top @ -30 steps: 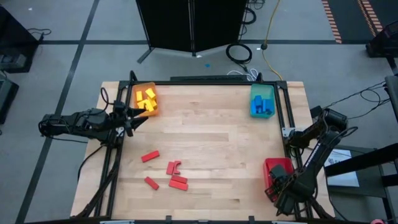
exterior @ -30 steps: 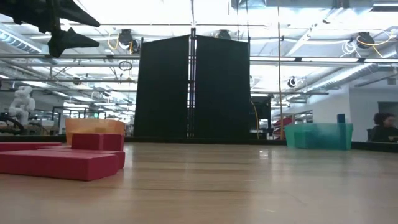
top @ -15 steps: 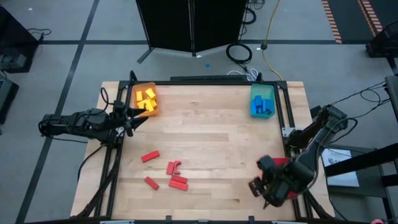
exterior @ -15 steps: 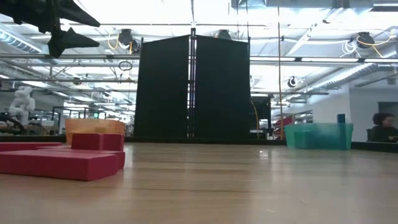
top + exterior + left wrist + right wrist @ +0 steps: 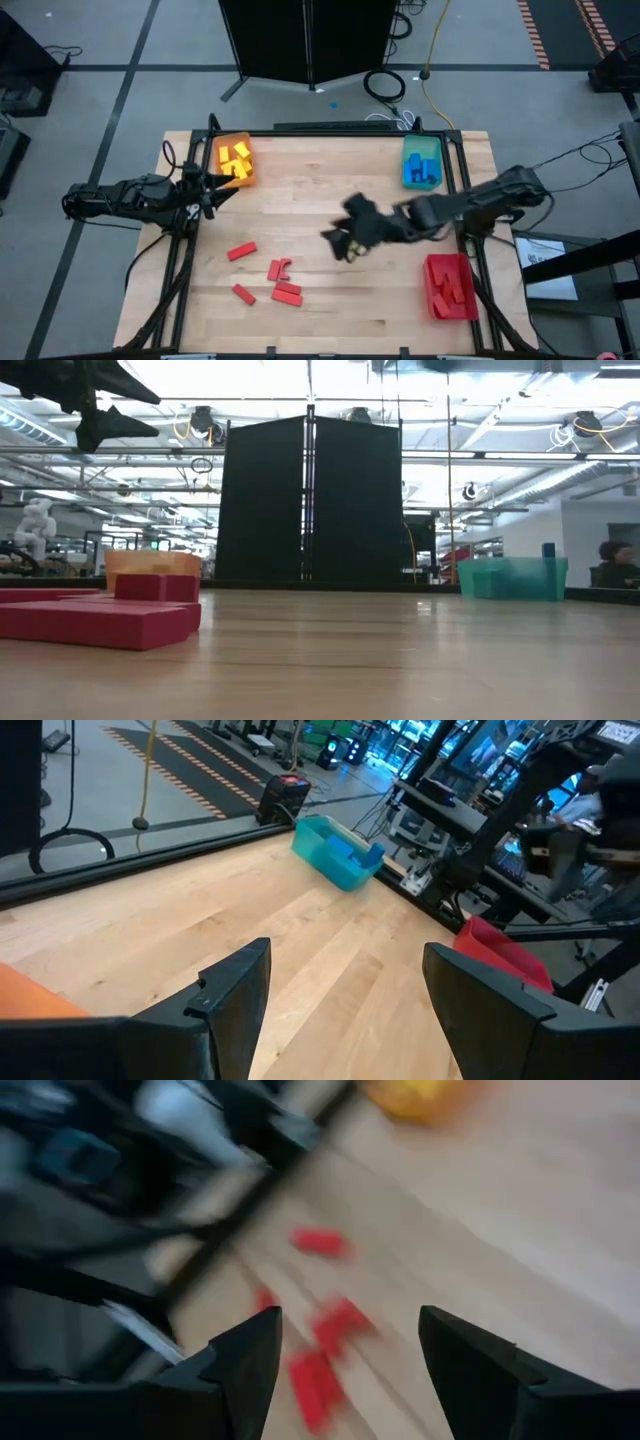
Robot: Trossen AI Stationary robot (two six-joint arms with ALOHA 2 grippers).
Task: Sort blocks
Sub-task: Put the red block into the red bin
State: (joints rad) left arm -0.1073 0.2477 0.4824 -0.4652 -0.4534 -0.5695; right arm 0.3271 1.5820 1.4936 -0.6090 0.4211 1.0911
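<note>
Several red blocks (image 5: 278, 270) lie flat on the wooden table, left of the middle toward the near edge; they also show blurred in the right wrist view (image 5: 320, 1375) and in the low view (image 5: 100, 618). My right gripper (image 5: 340, 242) hangs over the table's middle, right of those blocks, open with nothing between its fingers (image 5: 347, 1320). My left gripper (image 5: 212, 190) waits at the table's left edge beside the orange tray, open and holding nothing (image 5: 345, 948).
An orange tray (image 5: 222, 150) with yellow blocks stands at the far left corner. At the far right is a teal tray (image 5: 421, 148) holding blue blocks. A red tray (image 5: 436, 268) with red blocks sits at the near right. Bare wood lies between them.
My right gripper has risen from over the red tray at the near right and swung fast toward the table's left and far edge, ending over the middle. The red tray and its blocks are now uncovered. The blocks on the table have not moved.
</note>
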